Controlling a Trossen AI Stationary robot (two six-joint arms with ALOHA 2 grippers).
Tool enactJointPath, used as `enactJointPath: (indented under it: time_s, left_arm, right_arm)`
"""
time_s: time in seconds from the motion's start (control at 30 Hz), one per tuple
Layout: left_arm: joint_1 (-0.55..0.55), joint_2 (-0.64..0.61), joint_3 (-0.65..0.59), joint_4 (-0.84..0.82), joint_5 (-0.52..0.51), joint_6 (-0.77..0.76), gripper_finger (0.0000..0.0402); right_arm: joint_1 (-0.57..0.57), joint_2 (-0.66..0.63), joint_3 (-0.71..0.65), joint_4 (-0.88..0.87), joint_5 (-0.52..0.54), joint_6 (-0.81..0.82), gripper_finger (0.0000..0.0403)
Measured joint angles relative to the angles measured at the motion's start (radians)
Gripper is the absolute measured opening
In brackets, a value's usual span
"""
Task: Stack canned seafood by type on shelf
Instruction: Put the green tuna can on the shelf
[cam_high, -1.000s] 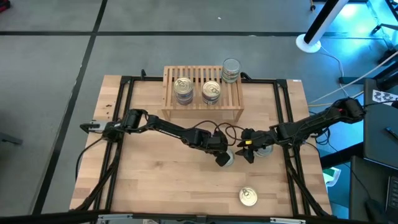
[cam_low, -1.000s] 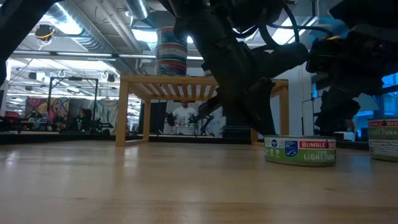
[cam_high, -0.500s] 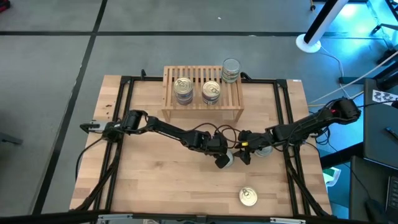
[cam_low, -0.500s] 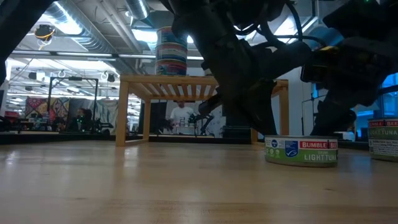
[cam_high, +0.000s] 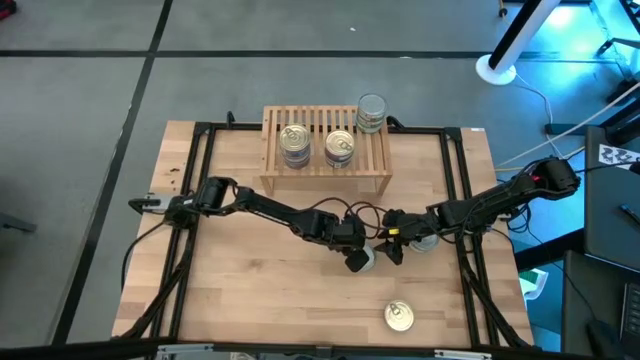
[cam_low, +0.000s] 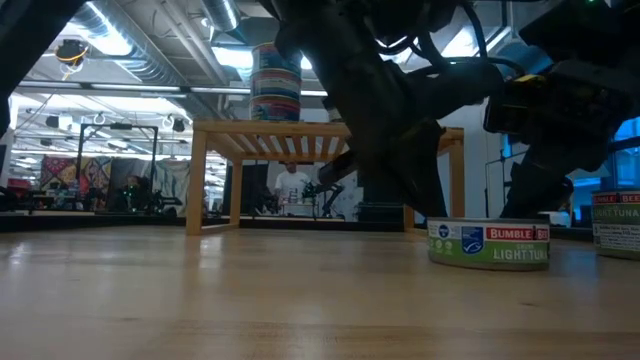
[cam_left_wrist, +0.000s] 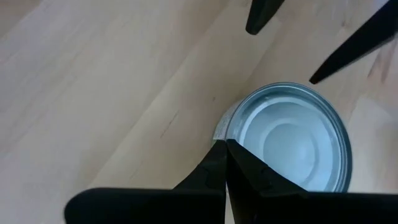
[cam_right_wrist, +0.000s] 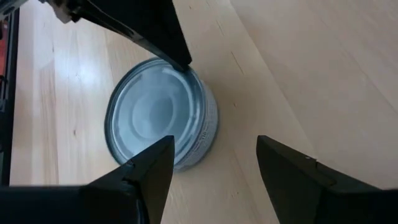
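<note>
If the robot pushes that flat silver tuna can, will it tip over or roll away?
Probably neither. The tuna can is short and wide and sits flat on the table, so it should slide rather than tip. Its smooth metal lid and wall look slippery, so the open right gripper or shut left gripper might skid off it.

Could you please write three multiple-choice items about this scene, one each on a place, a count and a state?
1. Where is the gold-lidded can?
A. On the shelf
B. Alone on the table's near part
C. Between the fingers

2. How many can stacks stand on the shelf?
A. One
B. Three
C. Five

3. How are the left gripper fingers?
A. Shut, beside the silver-lidded can
B. Wide open
C. Clamped around it

Answers: 1 B, it lies apart from both arms; 2 B, three stacks show from above; 3 A, the left wrist view shows them together at the rim.
</note>
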Motion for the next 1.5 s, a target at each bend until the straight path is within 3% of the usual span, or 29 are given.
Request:
enactJointPath:
  time_s: [0.7,1.07,1.5]
  left_arm:
    - [-0.01,-0.013,0.001,0.002,0.006,0.001,0.0]
    - [-0.021,-0.013,0.002,0.007,0.005,0.002,0.0]
    - [-0.026,-0.014,0.002,0.007,0.004,0.009,0.0]
  right_arm:
    - [0.0,0.0,0.0,0.025,-0.035,-0.001,0.023]
    - [0.0,0.088,0.0,0.12,-0.079,0.0,0.023]
    - [0.0,0.09,0.0,0.134,-0.079,0.0,0.023]
